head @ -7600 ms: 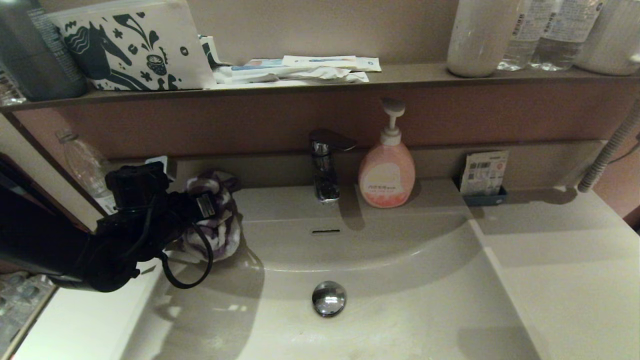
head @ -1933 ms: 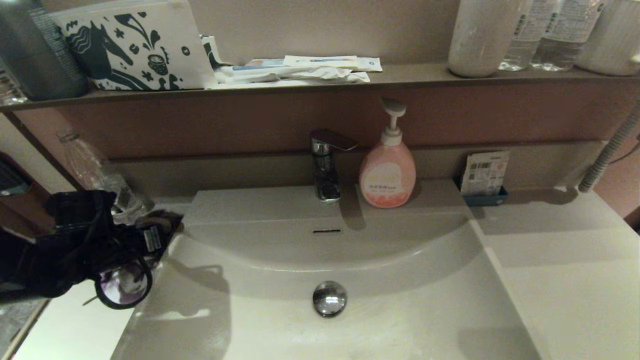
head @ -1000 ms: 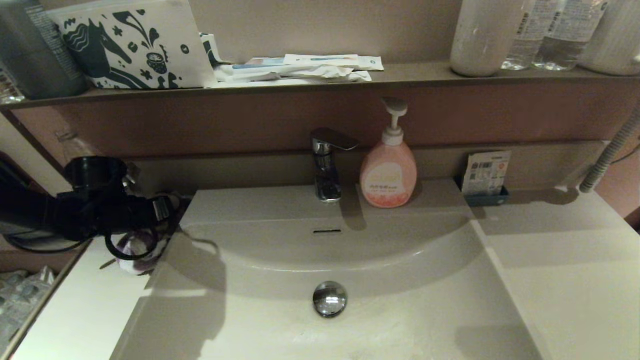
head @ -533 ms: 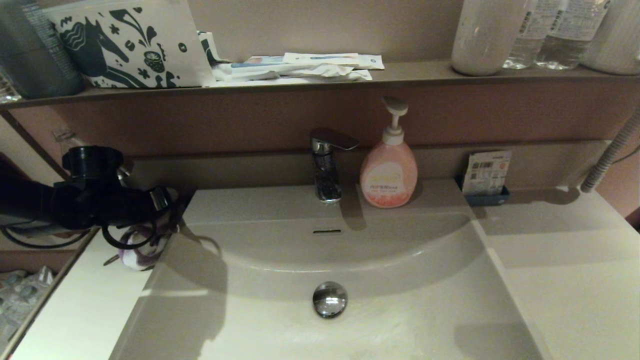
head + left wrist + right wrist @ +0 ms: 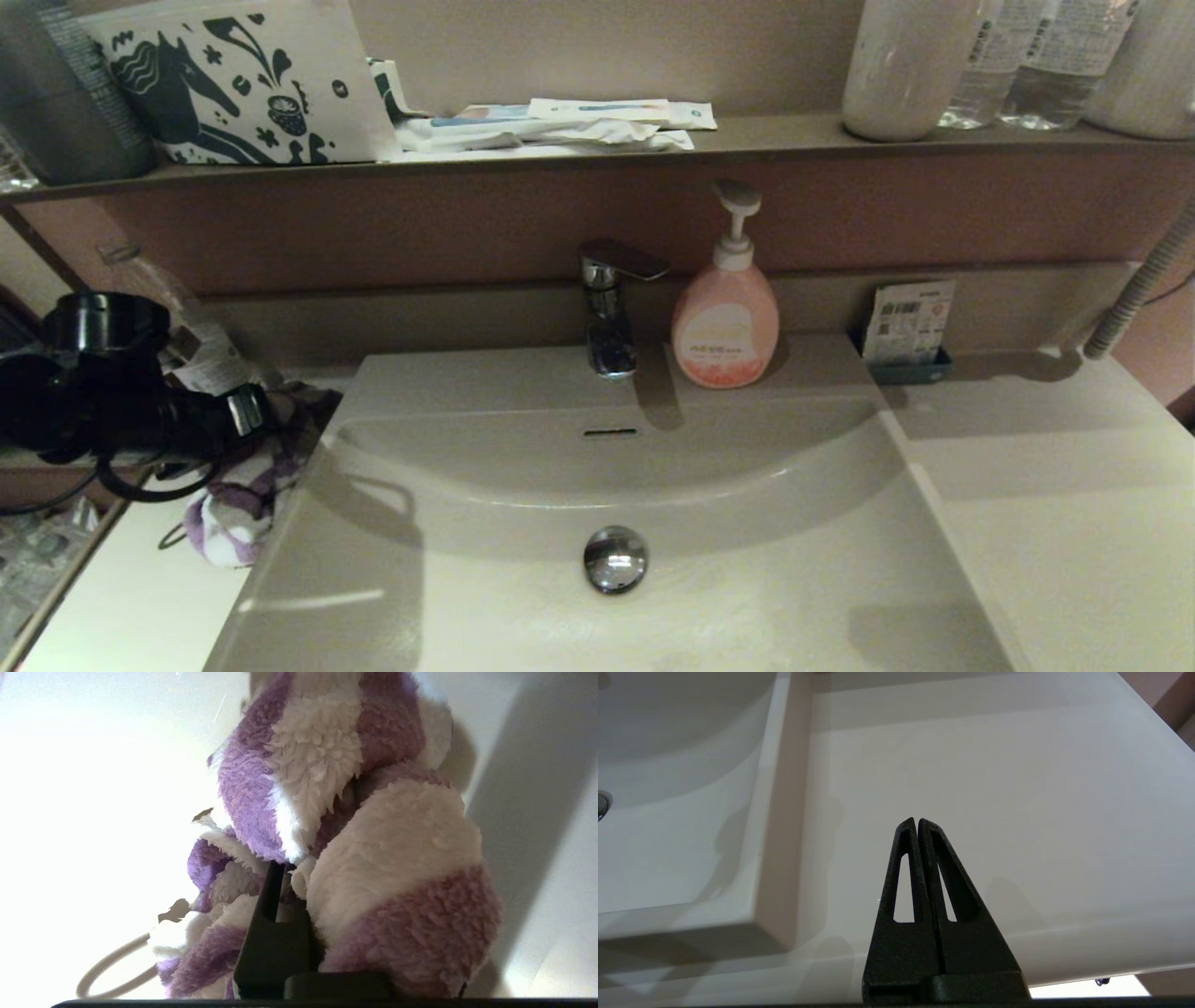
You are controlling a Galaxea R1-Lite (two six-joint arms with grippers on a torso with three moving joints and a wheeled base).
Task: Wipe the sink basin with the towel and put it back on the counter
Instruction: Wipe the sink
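The purple-and-white striped towel (image 5: 235, 511) hangs bunched from my left gripper (image 5: 275, 425) over the counter (image 5: 140, 607), just left of the sink basin (image 5: 523, 607). Its lower end reaches the counter top. In the left wrist view the towel (image 5: 373, 858) wraps round the left gripper (image 5: 289, 877), which is shut on it; one black finger (image 5: 273, 924) shows and the other is buried in the cloth. My right gripper (image 5: 917, 822) is shut and empty, held above the counter (image 5: 994, 765) to the right of the basin (image 5: 668, 742); it is out of the head view.
A chrome drain plug (image 5: 614, 558) sits mid-basin, with the faucet (image 5: 609, 308) and a pink soap pump bottle (image 5: 725, 317) behind it. A plastic bottle (image 5: 187, 327) stands behind the left arm. The brown shelf (image 5: 560, 154) above holds a horse-print pouch (image 5: 233, 84), packets and bottles.
My left arm has drawn back to the left, and the towel has come down and nearer along the counter's left side. The right gripper's earlier state is not shown.
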